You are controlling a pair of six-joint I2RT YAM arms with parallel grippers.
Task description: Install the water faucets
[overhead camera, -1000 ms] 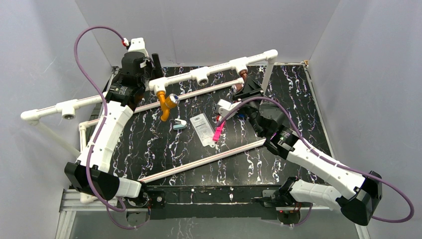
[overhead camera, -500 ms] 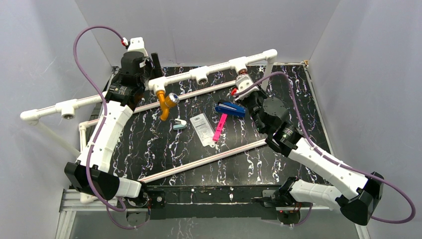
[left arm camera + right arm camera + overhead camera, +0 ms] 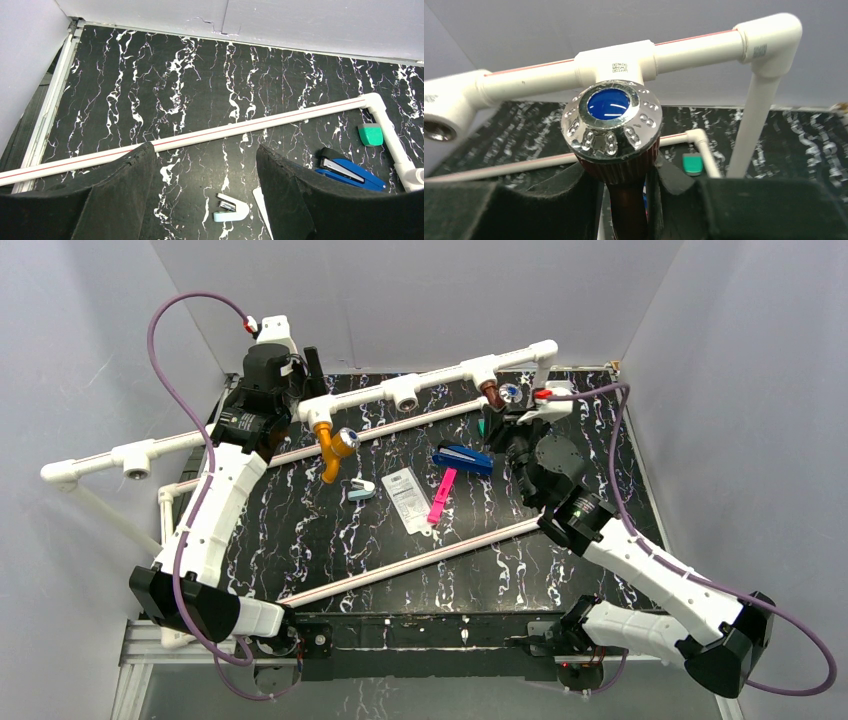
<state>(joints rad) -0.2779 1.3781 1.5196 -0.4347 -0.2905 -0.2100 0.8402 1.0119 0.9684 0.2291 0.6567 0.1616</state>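
**Right jaws:** clamped on the stem of the dark brown faucet (image 3: 610,125). The silvery knob faces the wrist camera. The fitting is held upright just below the white pipe tee (image 3: 616,62), judged so that its far end lines up with the tee's open port. The knob hides the port, so contact cannot be confirmed.

**Left jaws:** apart and holding nothing, hanging over the desk (image 3: 200,90). In the top view this arm is parked by the second tee (image 3: 320,407). The orange faucet (image 3: 330,445) hangs spout-down from that tee and appears already seated, so the arm is probably standing by.

**Change:** half a second ago the brown faucet sat at about the same spot under its tee, but turned another way. A second ago the right wrist covered the blue stapler (image 3: 462,458), which is now in full view. The left arm and orange faucet are unchanged.
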